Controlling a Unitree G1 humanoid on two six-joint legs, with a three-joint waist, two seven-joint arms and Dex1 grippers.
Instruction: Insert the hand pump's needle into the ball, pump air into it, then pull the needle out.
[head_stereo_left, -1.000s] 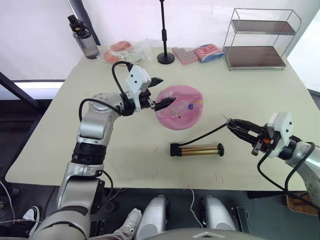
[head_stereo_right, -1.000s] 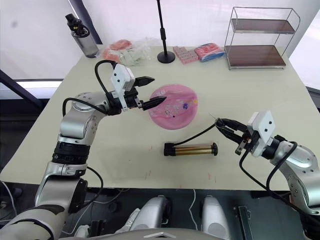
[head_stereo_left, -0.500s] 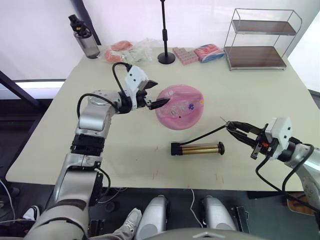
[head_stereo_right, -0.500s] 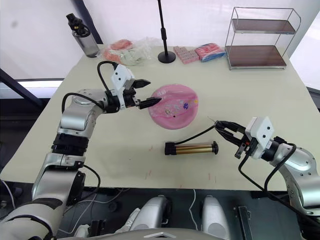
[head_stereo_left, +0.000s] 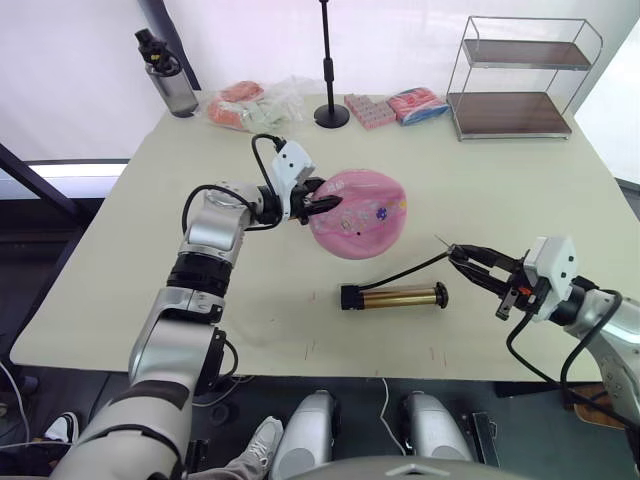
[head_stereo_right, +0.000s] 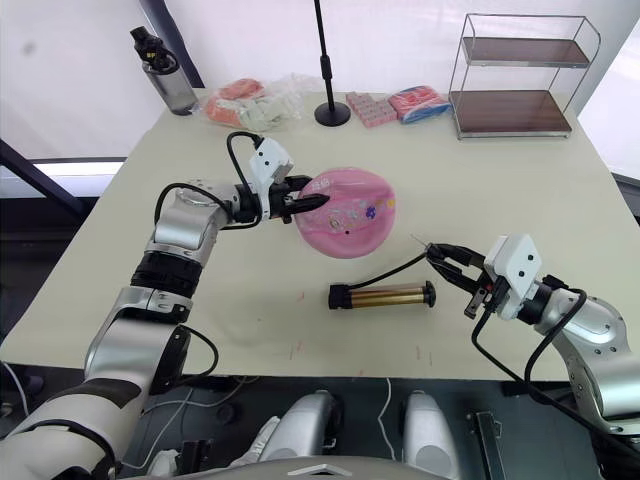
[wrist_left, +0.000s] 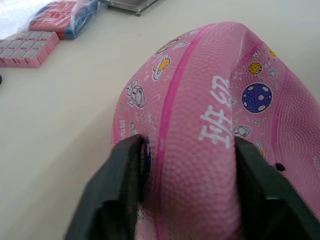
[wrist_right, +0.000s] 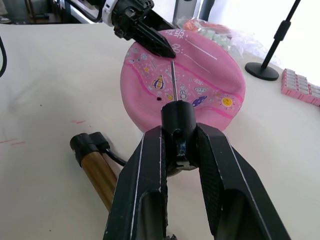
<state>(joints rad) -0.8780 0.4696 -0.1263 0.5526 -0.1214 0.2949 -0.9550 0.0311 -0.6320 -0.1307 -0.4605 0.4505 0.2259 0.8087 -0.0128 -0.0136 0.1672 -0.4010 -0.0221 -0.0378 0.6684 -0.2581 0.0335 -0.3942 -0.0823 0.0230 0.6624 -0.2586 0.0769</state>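
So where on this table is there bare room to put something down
The near left stretch of the beige table, in front of the flattened pink rubber ball, is bare. So is the strip between the ball and the wire two-tier shelf. The far edge is crowded: grey bottle, pink packets, black stand base.

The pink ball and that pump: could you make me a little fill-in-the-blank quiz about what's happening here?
1. The left gripper is closed on the edge of the ____ ball.
2. The right gripper holds the black fitting of the needle, which is ____ the ball, not inserted.
3. The hand pump lies on the ____, with no gripper on its barrel.

Missing words: pink; outside; table
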